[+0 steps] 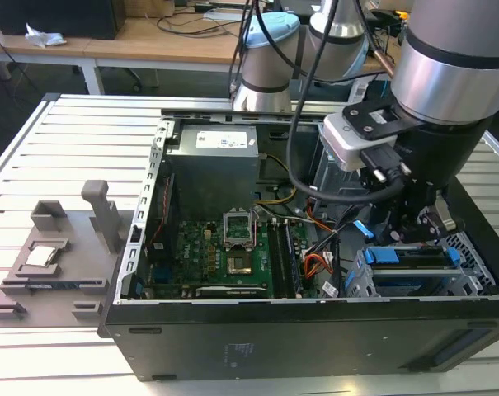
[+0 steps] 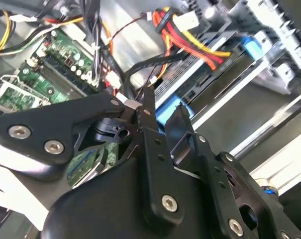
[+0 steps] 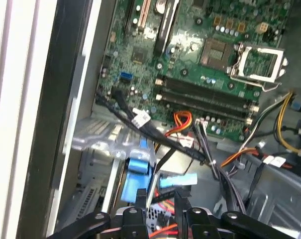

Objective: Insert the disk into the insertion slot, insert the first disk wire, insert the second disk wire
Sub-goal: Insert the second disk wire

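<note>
The disk (image 1: 414, 257), silver in a bright blue carrier, lies flat inside the insertion slot (image 1: 470, 252), a perforated grey cage at the case's corner on the exterior view's right. My gripper (image 1: 410, 229) hangs straight down just above the disk's inner end. In the first wrist view the gripper (image 3: 161, 200) is over the blue carrier (image 3: 139, 167), with a light blue flat connector (image 3: 178, 180) right beside it. In the second wrist view the gripper (image 2: 164, 113) stands in front of the disk (image 2: 215, 74), and a black wire (image 2: 145, 64) loops close by.
The open computer case (image 1: 233, 338) lies on a slatted white table (image 1: 68, 140). Inside are the motherboard (image 1: 224, 256), a power supply (image 1: 212, 161) and red-orange wire bundles (image 2: 190, 40). A grey fixture (image 1: 55, 264) sits on the table at the exterior view's left.
</note>
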`<state>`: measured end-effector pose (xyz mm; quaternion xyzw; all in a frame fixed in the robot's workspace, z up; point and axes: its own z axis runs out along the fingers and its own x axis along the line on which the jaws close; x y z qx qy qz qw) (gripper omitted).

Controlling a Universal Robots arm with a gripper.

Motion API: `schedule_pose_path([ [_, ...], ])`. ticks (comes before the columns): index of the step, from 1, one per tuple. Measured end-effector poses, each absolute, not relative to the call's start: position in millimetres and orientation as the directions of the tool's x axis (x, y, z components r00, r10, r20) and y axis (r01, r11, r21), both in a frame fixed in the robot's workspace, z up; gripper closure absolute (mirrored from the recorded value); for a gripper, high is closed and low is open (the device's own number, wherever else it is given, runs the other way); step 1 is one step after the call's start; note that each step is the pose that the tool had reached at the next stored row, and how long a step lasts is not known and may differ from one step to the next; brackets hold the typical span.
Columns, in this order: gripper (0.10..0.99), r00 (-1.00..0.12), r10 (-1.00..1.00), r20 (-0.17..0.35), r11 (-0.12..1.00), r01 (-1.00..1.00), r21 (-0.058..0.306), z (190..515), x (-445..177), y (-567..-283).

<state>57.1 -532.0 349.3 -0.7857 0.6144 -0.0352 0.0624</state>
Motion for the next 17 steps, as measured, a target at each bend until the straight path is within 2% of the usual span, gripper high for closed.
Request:
schedule_pose_path([
  [6, 0.725, 0.242, -0.968, -0.064, -0.23, -0.961, -0.152, 347.2, 43.9, -533.5],
  [11, 0.725, 0.239, -0.968, -0.072, -0.226, -0.962, -0.154, 345.0, 44.2, -538.5],
  [17, 0.725, 0.232, -0.967, -0.108, -0.214, -0.964, -0.156, 340.8, 48.9, -539.7],
])
